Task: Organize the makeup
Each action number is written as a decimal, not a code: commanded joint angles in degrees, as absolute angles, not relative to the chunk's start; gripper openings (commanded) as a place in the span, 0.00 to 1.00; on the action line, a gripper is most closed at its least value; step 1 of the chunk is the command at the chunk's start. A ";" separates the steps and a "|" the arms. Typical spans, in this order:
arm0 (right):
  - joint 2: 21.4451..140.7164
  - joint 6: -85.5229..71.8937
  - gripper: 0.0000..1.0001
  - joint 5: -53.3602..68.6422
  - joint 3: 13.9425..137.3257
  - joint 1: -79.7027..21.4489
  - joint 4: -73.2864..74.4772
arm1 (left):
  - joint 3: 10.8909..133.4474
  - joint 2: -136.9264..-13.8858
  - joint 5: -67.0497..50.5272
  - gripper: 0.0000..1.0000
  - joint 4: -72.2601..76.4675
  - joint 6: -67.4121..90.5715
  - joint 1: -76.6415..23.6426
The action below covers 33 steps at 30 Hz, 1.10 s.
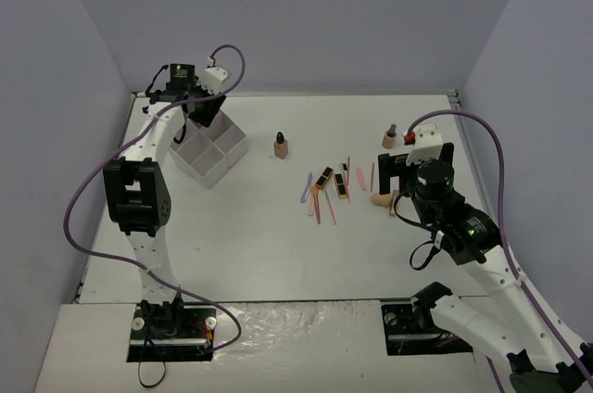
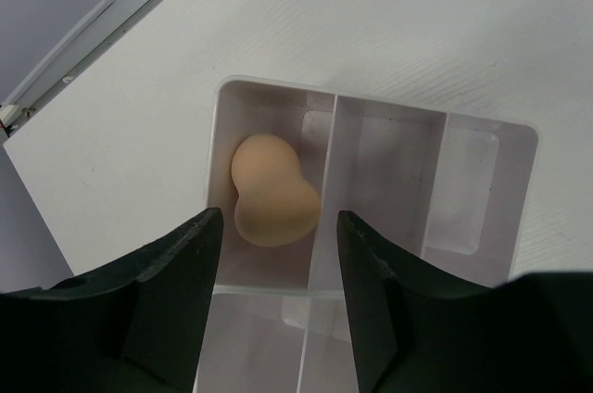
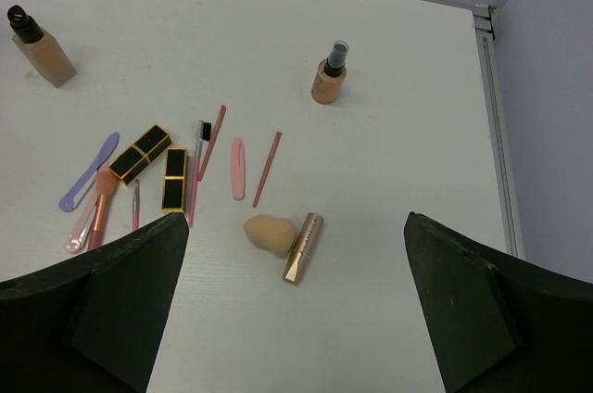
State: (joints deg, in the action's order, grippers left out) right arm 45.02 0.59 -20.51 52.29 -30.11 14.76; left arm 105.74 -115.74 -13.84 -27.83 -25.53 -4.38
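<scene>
My left gripper (image 2: 278, 214) hangs open over the white four-compartment box (image 2: 482, 133), and a beige sponge (image 2: 271, 194) lies loose in the compartment below its fingers. From above, the left gripper (image 1: 206, 113) sits at the box's far corner. My right gripper (image 3: 296, 219) is wide open above a second beige sponge (image 3: 269, 234), which touches a gold lipstick tube (image 3: 304, 247). Two black-gold lipsticks (image 3: 174, 179) and thin pink, red and purple sticks (image 3: 237, 167) lie to their left. A tan bottle (image 3: 329, 78) stands behind them. Another tan bottle (image 3: 42, 50) stands at the far left.
The white box (image 1: 211, 154) stands at the table's back left, turned diamond-wise. The loose makeup is spread across the middle right (image 1: 329, 187). Grey walls close in the table on three sides. A metal rail (image 3: 496, 133) runs along the right edge.
</scene>
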 commanded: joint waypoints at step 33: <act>50.10 -9.51 1.00 -20.55 55.05 -30.50 13.87 | 103.99 -111.59 -6.08 0.46 -17.79 -16.17 -3.87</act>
State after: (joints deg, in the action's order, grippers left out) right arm 49.76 -9.17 -20.45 53.28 -30.11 15.77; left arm 102.10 -112.07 -7.01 -20.46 -16.64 -4.36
